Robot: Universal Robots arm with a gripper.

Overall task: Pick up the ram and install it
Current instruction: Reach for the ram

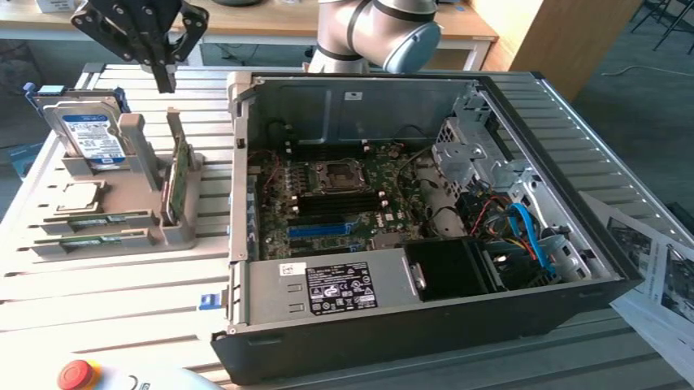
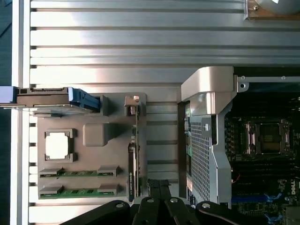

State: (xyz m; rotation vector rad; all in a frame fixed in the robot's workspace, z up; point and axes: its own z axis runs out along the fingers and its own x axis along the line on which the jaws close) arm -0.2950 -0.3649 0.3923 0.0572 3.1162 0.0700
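Green ram stands on edge in the grey holder, below and to the left of the clenched, empty gripper.

An open computer case lies on a slatted metal table, its motherboard and processor socket exposed. A labelled power supply sits along the near wall. On the exterior view's left, a grey holder carries an upright hard drive (blue-and-white label) and a flat square chip. A red button sits nearest the camera.
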